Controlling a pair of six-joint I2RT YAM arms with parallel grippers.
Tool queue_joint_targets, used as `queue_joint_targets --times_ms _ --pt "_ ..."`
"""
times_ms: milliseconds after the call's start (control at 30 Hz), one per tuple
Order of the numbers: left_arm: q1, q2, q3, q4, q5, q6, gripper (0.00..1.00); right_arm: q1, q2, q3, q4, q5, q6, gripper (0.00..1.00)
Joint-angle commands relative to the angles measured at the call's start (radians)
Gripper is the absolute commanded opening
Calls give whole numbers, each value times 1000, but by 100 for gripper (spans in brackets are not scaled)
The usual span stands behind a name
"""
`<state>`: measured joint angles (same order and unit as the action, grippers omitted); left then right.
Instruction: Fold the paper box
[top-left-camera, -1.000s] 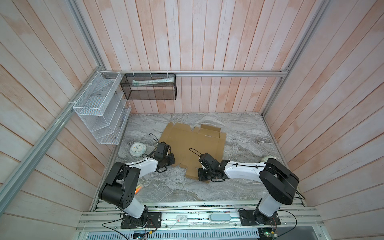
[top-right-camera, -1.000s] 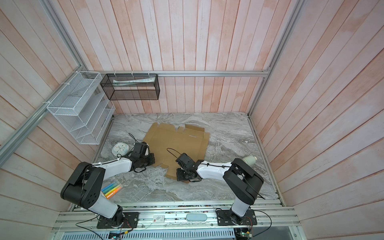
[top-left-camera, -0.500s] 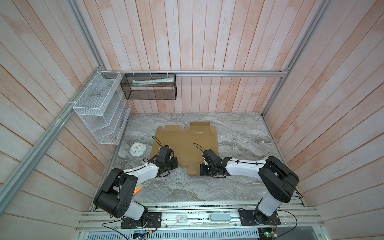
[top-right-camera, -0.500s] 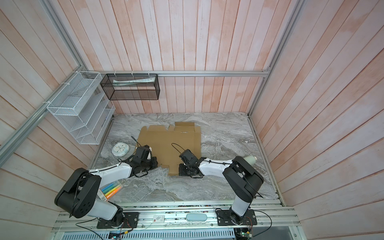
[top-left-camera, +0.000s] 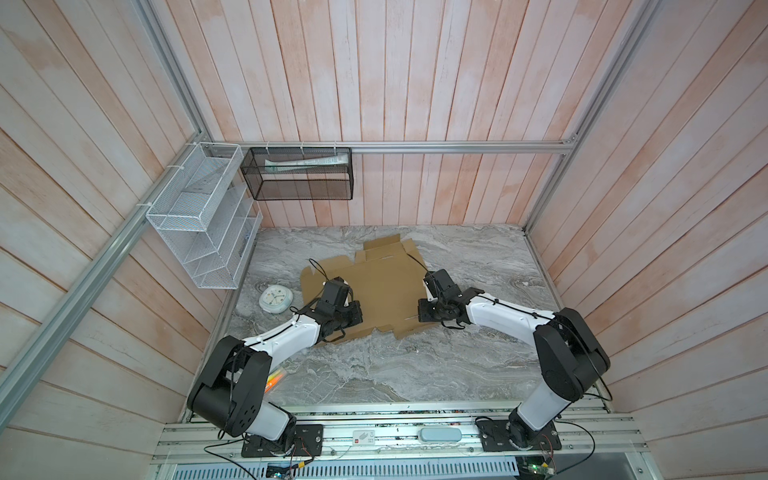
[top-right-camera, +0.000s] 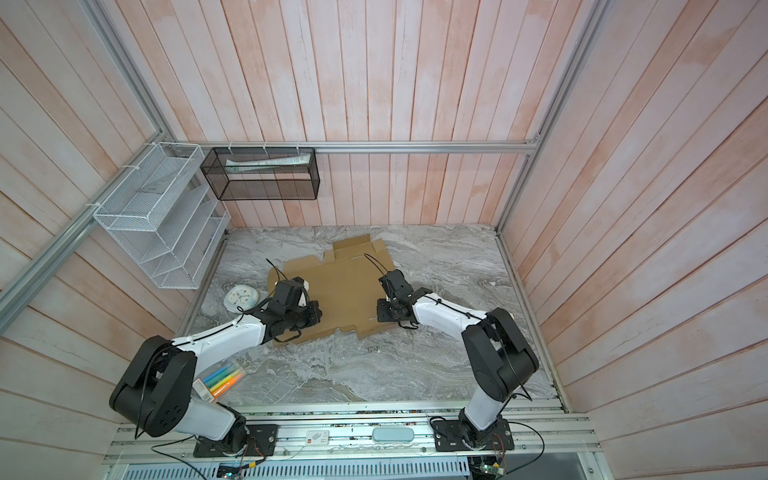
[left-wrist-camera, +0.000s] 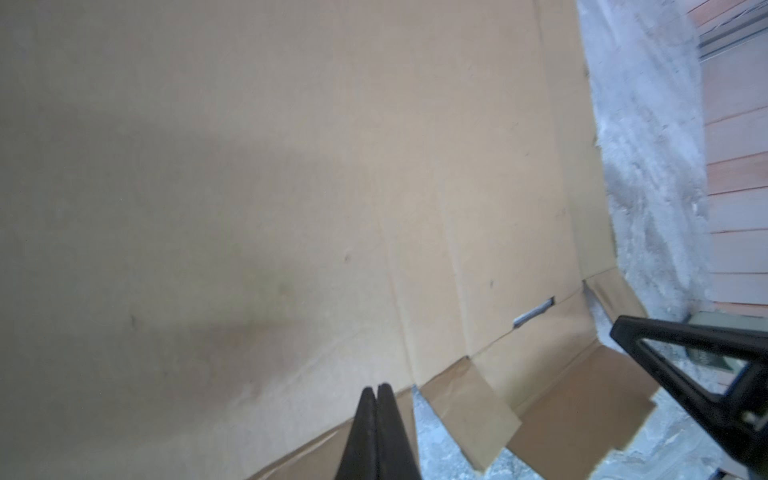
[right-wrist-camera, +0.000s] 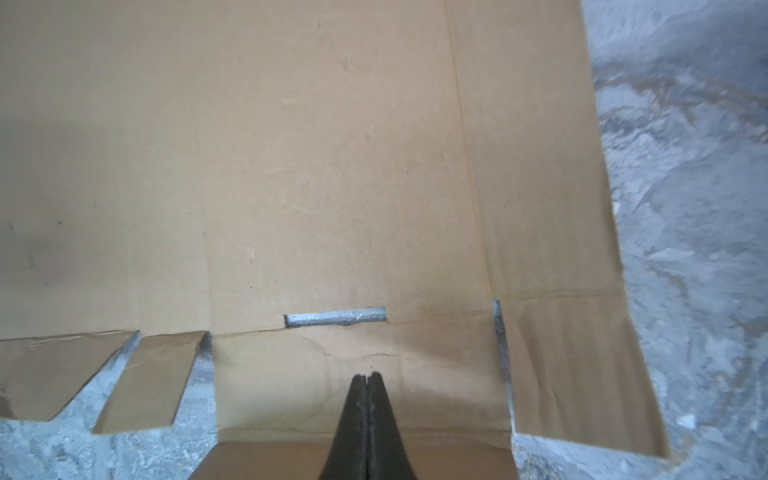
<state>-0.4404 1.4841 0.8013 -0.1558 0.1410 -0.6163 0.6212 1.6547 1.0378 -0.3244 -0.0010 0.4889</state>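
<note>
Paper box (top-left-camera: 386, 291) turned, its edges bordering open tabletop (top-left-camera: 395, 374).

The paper box (top-left-camera: 384, 286) lies flat on the marble table (top-left-camera: 415, 374), the left gripper (top-left-camera: 355, 316) over its left part, the right gripper (top-left-camera: 425, 313) over its right edge, a white clock (top-left-camera: 276, 300) just beside it.
</note>
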Motion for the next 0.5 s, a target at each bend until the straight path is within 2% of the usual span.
queue_joint_targets --times_ms 0,267,467 --pt "34 -23 55 -80 -32 70 0 10 -52 32 -50 1 -9 0" --pt "149 19 83 -110 -25 146 0 100 -26 102 -15 -35 61 0" --pt "173 87 66 -66 -42 145 0 140 -7 35 79 -66 156 0"
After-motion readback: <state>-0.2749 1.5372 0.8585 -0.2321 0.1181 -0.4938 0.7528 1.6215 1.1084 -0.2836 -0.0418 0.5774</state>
